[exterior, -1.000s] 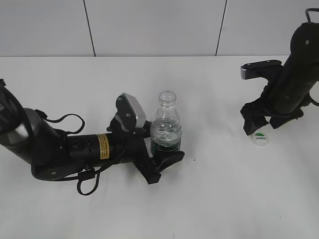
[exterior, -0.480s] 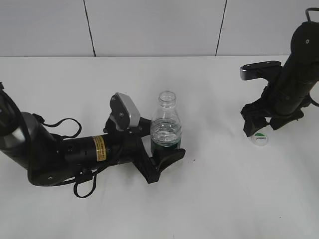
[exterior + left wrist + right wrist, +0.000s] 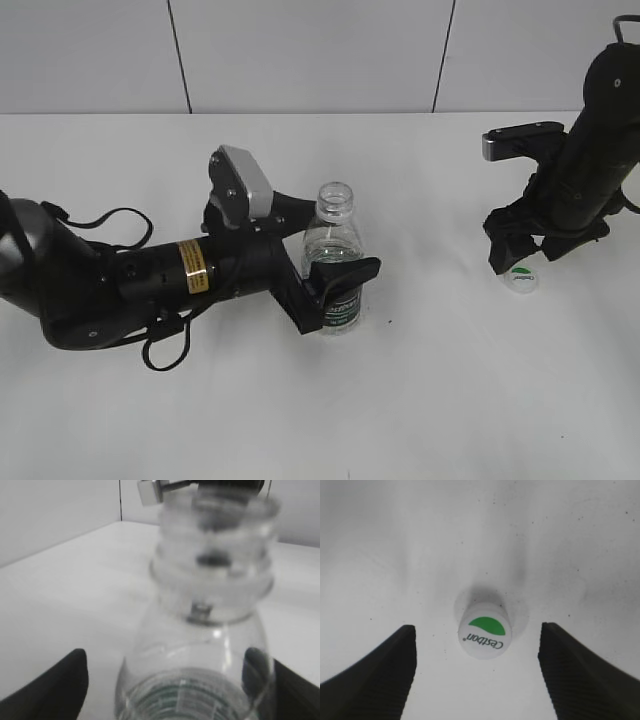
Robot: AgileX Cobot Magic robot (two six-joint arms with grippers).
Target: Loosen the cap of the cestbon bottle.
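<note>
The cestbon bottle (image 3: 335, 262) stands upright near the table's middle with no cap on; its dark green label shows low on it. In the left wrist view the bottle (image 3: 210, 605) fills the frame, blurred. My left gripper (image 3: 322, 245) is open and straddles the bottle's upper body; in the left wrist view (image 3: 170, 680) a gap shows beside the left finger, while the right finger sits close against the bottle. The cap (image 3: 521, 279) lies on the table at the right. My right gripper (image 3: 522, 255) hovers open just above it, with the cap (image 3: 482, 627) between its fingers (image 3: 476, 647), untouched.
The white table (image 3: 440, 400) runs to a pale panelled wall at the back. My left arm lies low across the table's left side with loose black cables (image 3: 130, 235). My right arm stands upright at the far right edge.
My left gripper has risen along the bottle from the label band to its upper body, and the label now shows below the fingers. The right arm and cap have not moved.
</note>
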